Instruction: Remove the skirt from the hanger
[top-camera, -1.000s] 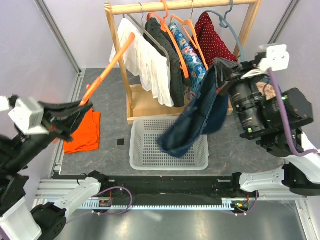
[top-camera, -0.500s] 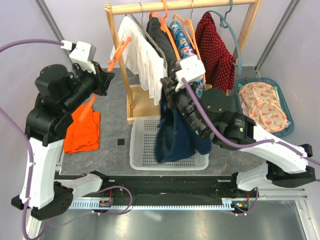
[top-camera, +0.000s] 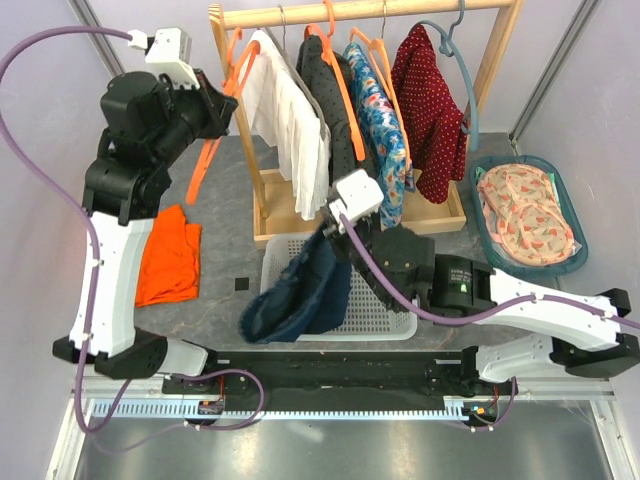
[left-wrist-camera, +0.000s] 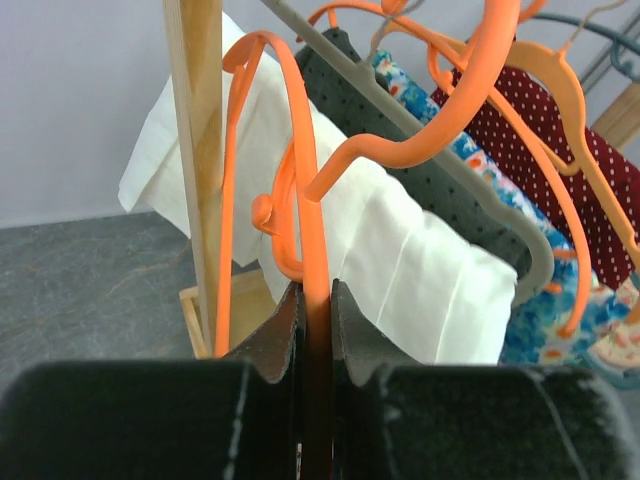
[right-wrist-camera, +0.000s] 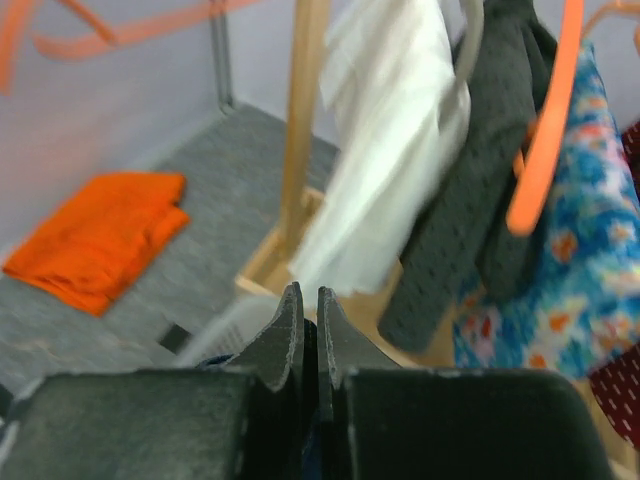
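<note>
My left gripper (top-camera: 215, 112) is shut on an empty orange hanger (top-camera: 203, 165) and holds it up beside the left post of the wooden rack (top-camera: 360, 12). In the left wrist view the hanger (left-wrist-camera: 308, 215) runs up from between my shut fingers (left-wrist-camera: 311, 300), with its hook near the post. My right gripper (top-camera: 336, 228) is shut on the dark blue skirt (top-camera: 295, 295), which is off the hanger and droops over the left part of the white basket (top-camera: 400, 332). In the right wrist view (right-wrist-camera: 303, 300) a sliver of blue skirt (right-wrist-camera: 311, 456) shows between the pads.
White, dark grey, blue floral and red dotted garments hang on the rack. An orange cloth (top-camera: 168, 255) lies on the floor at the left. A teal basket (top-camera: 565, 262) with patterned cloth stands at the right. The rack's base (top-camera: 290, 215) is behind the white basket.
My left arm has brought the orange hanger over to the rack's left end. My right arm has swung left and down, and the skirt has come down over the white basket.
</note>
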